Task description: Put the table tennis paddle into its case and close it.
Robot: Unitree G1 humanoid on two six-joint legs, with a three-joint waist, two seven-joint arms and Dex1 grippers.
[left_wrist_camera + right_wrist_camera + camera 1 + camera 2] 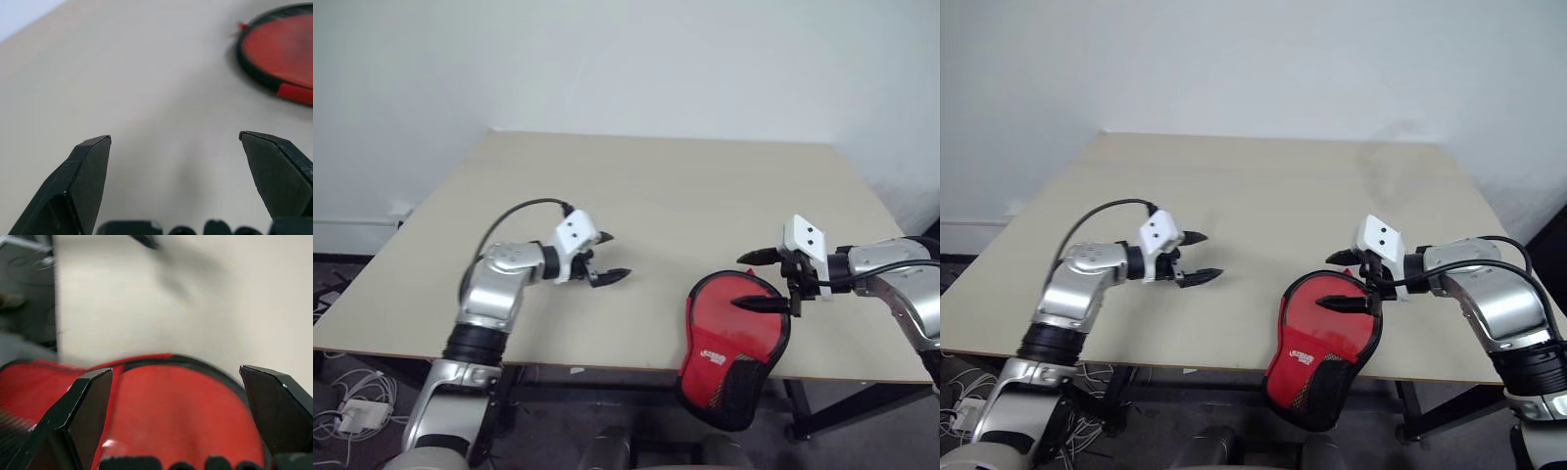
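The red case lies at the table's front edge, right of centre. Its black mesh end hangs over the edge, and black trim runs around its round end. The table tennis paddle is hidden. My right gripper is open just above the case's round end, with nothing between its fingers; the right wrist view looks down on the case. My left gripper is open over bare table, well to the left of the case, pointing toward it. The left wrist view catches the case's rim ahead.
The tan table stands against a white wall. Cables and a white adapter lie on the floor at the left. A dark table leg shows below the front edge near the case.
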